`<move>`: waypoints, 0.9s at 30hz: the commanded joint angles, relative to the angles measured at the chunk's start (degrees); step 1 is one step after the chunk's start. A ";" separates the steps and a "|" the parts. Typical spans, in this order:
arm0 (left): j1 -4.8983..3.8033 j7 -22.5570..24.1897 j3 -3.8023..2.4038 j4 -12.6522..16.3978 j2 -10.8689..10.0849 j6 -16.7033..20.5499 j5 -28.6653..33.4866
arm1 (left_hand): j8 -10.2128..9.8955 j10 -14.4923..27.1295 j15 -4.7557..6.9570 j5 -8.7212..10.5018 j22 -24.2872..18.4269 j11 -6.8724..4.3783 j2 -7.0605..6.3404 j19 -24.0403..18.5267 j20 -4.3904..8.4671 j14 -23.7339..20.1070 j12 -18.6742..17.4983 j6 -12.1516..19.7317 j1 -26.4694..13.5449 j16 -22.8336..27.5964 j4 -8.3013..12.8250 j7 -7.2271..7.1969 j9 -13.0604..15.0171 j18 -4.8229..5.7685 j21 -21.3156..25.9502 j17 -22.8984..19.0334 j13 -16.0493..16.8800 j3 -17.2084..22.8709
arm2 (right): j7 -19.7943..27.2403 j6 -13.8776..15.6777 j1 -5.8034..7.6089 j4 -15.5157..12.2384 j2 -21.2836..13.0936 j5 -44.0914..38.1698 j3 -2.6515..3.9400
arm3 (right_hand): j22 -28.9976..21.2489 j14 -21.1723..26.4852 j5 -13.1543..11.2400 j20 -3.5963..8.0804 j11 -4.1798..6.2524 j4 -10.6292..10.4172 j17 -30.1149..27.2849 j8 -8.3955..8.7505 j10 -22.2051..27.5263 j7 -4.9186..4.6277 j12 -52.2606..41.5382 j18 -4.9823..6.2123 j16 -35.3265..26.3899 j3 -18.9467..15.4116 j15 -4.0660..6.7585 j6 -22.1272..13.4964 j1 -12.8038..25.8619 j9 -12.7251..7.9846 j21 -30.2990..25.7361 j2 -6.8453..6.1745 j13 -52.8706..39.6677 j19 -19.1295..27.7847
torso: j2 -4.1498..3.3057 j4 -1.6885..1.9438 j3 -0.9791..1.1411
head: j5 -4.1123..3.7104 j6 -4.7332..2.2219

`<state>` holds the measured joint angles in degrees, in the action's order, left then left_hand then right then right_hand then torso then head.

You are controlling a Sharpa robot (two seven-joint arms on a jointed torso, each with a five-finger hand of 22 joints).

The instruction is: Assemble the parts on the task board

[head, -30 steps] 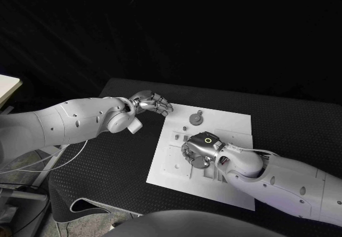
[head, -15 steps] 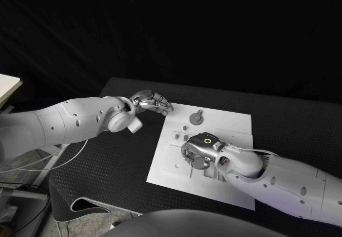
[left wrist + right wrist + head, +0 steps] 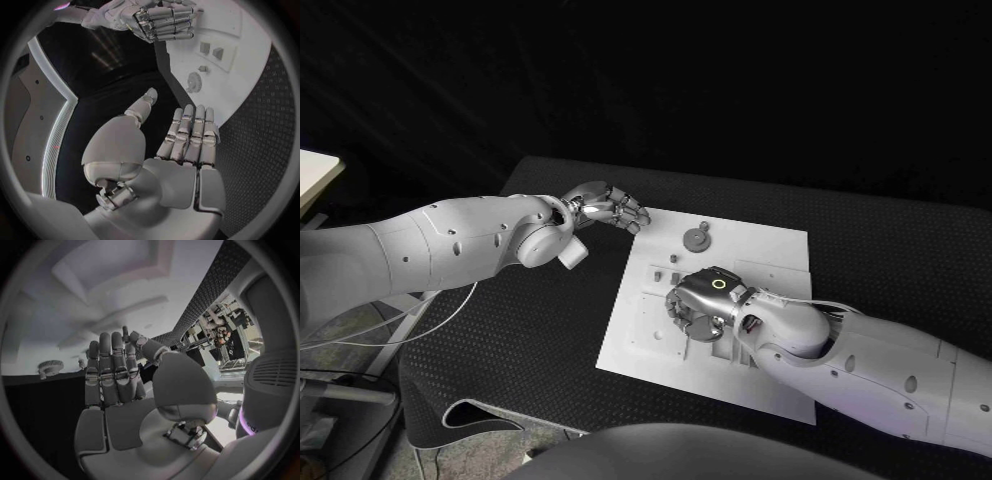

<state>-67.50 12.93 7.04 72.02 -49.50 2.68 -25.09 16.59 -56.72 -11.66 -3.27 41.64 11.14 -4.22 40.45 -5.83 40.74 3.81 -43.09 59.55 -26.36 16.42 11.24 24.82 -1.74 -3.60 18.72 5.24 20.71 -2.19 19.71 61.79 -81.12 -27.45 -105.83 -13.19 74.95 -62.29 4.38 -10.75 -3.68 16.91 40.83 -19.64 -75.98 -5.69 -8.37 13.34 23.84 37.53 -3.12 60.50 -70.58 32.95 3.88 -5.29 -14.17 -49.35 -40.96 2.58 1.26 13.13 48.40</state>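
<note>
The task board [image 3: 776,385], a white rectangular plate with shallow recesses and raised blocks, lies on the black table [image 3: 906,250] with its long axis running from the near edge away and slightly rightward. The right hand [image 3: 702,303] hangs low over the board's middle, fingers bent downward toward the surface; the right wrist view shows the fingers [image 3: 112,372] straight, side by side, with a small dark part pinched between thumb and fingertip. Farther along the board a round grey gear part [image 3: 692,241] sits near the far end. Beyond the far-left corner, the left hand [image 3: 607,208] hovers over the table, fingers extended together and empty.
</note>
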 commanded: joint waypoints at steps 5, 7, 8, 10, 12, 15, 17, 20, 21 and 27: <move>-0.09 0.31 -0.04 0.15 0.08 -0.18 0.11 | 0.29 0.08 -0.18 0.28 -0.08 0.06 0.16 -0.15 -0.31 -0.14 0.19 0.51 -0.21 0.29 -0.02 1.45 0.08 -0.37 -0.37 0.07 -0.06 -0.07 | 0.19 -3.96 -0.31 1.53 0.70 0.24 -0.35 | 0.20 -0.14 0.20 -0.37 0.26 -0.10 0.09 0.33 0.14 -0.11 0.33 0.39 -0.38 0.11 -0.32 -0.16 0.15 0.14 -0.17 0.34 -0.02 0.00 | -0.03 0.09 -0.04 | 0.06 0.12; -0.09 0.26 -0.04 0.14 0.08 -0.22 0.11 | 0.29 0.08 -0.18 0.28 -0.08 0.07 0.16 -0.15 -0.31 -0.14 0.19 0.52 -0.21 0.29 -0.02 1.45 0.08 -0.37 -0.37 0.07 -0.06 -0.07 | 0.19 -4.23 -0.41 1.64 0.80 0.25 -0.40 | 0.19 -0.12 0.21 -0.38 0.25 -0.10 0.10 0.36 0.17 -0.12 0.35 0.39 -0.42 0.11 -0.32 -0.18 0.19 0.15 -0.18 0.37 -0.03 0.03 | -0.04 0.15 -0.03 | 0.10 0.21; -0.09 0.25 -0.04 0.14 0.08 -0.23 0.11 | 0.29 0.08 -0.18 0.28 -0.08 0.07 0.16 -0.15 -0.31 -0.14 0.19 0.52 -0.22 0.30 -0.02 1.45 0.08 -0.36 -0.37 0.07 -0.06 -0.07 | 0.18 -4.30 -0.43 1.65 0.81 0.25 -0.41 | 0.19 -0.11 0.21 -0.38 0.25 -0.09 0.10 0.36 0.18 -0.12 0.36 0.39 -0.43 0.11 -0.33 -0.19 0.20 0.16 -0.18 0.38 -0.03 0.04 | -0.04 0.18 -0.02 | 0.11 0.24; -0.09 0.26 -0.04 0.12 0.09 -0.23 0.11 | 0.29 0.08 -0.18 0.28 -0.09 0.07 0.15 -0.15 -0.31 -0.14 0.19 0.52 -0.22 0.30 -0.02 1.45 0.08 -0.36 -0.37 0.07 -0.07 -0.07 | 0.17 -4.48 -0.45 1.69 0.84 0.26 -0.43 | 0.18 -0.10 0.21 -0.38 0.24 -0.09 0.10 0.38 0.19 -0.13 0.38 0.39 -0.45 0.11 -0.33 -0.20 0.22 0.17 -0.19 0.39 -0.04 0.06 | -0.03 0.16 -0.02 | 0.13 0.29; -0.09 0.28 -0.04 0.13 0.09 -0.20 0.11 | 0.29 0.08 -0.18 0.28 -0.09 0.07 0.15 -0.15 -0.31 -0.14 0.19 0.52 -0.22 0.30 -0.01 1.45 0.08 -0.36 -0.37 0.08 -0.07 -0.07 | 0.22 -4.71 -0.45 1.70 0.86 0.40 -0.44 | 0.18 -0.09 0.22 -0.38 0.24 -0.08 0.11 0.39 0.20 -0.13 0.39 0.40 -0.46 0.12 -0.33 -0.20 0.23 0.18 -0.19 0.42 -0.05 0.08 | -0.02 0.10 -0.03 | 0.19 0.33; -0.09 0.29 -0.04 0.16 0.09 -0.21 0.11 | 0.29 0.08 -0.18 0.28 -0.10 0.06 0.14 -0.15 -0.31 -0.14 0.19 0.52 -0.22 0.30 -0.01 1.45 0.08 -0.36 -0.37 0.08 -0.07 -0.07 | 0.26 -4.83 -0.45 1.66 0.84 0.49 -0.45 | 0.18 -0.08 0.22 -0.38 0.24 -0.08 0.11 0.40 0.21 -0.13 0.40 0.40 -0.48 0.12 -0.33 -0.21 0.24 0.19 -0.19 0.43 -0.06 0.09 | -0.01 0.02 -0.05 | 0.27 0.38; -0.09 0.29 -0.04 0.17 0.09 -0.21 0.11 | 0.29 0.08 -0.18 0.28 -0.10 0.06 0.14 -0.15 -0.31 -0.14 0.19 0.52 -0.22 0.30 -0.01 1.45 0.08 -0.36 -0.37 0.08 -0.08 -0.07 | 0.31 -4.87 -0.45 1.63 0.84 0.61 -0.45 | 0.17 -0.08 0.22 -0.39 0.23 -0.08 0.11 0.40 0.21 -0.14 0.40 0.40 -0.49 0.12 -0.33 -0.21 0.24 0.19 -0.19 0.44 -0.06 0.10 | -0.01 0.02 -0.05 | 0.27 0.38; -0.09 0.30 -0.04 0.16 0.08 -0.17 0.11 | 0.30 0.08 -0.18 0.28 -0.11 0.06 0.14 -0.15 -0.31 -0.14 0.19 0.52 -0.21 0.31 -0.01 1.45 0.09 -0.36 -0.37 0.08 -0.08 -0.07 | 0.35 -4.97 -0.45 1.59 0.85 0.65 -0.47 | 0.17 -0.07 0.22 -0.39 0.23 -0.08 0.12 0.41 0.21 -0.14 0.41 0.40 -0.50 0.13 -0.33 -0.22 0.25 0.20 -0.19 0.45 -0.07 0.12 | 0.00 -0.02 0.00 | 0.30 0.43; -0.09 0.30 -0.04 0.16 0.08 -0.17 0.11 | 0.30 0.08 -0.18 0.28 -0.11 0.07 0.14 -0.15 -0.31 -0.13 0.19 0.52 -0.21 0.31 -0.01 1.45 0.09 -0.36 -0.37 0.08 -0.08 -0.07 | 0.35 -4.94 -0.45 1.58 0.86 0.67 -0.47 | 0.17 -0.07 0.22 -0.39 0.23 -0.07 0.12 0.41 0.21 -0.14 0.41 0.40 -0.50 0.13 -0.33 -0.22 0.25 0.20 -0.19 0.46 -0.08 0.12 | 0.00 -0.02 0.00 | 0.30 0.43; -0.09 0.30 -0.04 0.16 0.10 -0.15 0.11 | 0.30 0.08 -0.18 0.28 -0.13 0.07 0.13 -0.15 -0.31 -0.14 0.19 0.53 -0.22 0.31 -0.01 1.45 0.09 -0.36 -0.37 0.09 -0.09 -0.07 | 0.10 -4.55 -0.45 1.81 0.92 1.04 -0.49 | 0.15 0.01 0.22 -0.42 0.17 -0.09 0.14 0.50 0.33 -0.18 0.51 0.39 -0.61 0.12 -0.38 -0.31 0.36 0.24 -0.20 0.52 -0.11 0.22 | -0.01 0.00 -0.01 | 0.29 0.42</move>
<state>-67.51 12.83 7.04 72.05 -49.51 2.68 -25.09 16.59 -56.71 -11.66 -3.27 41.59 11.15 -4.22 40.45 -5.83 40.74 3.82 -43.09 59.55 -26.36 16.42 11.24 24.81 -1.74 -3.60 18.76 5.25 20.71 -1.96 17.74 61.71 -79.65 -26.43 -105.01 -13.31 74.93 -62.29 4.20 -10.96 -3.72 16.92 40.86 -19.34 -75.96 -5.69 -8.14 13.35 23.48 37.53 -3.12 60.49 -70.20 33.10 3.88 -5.21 -14.20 -49.14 -40.96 2.58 1.25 13.42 48.82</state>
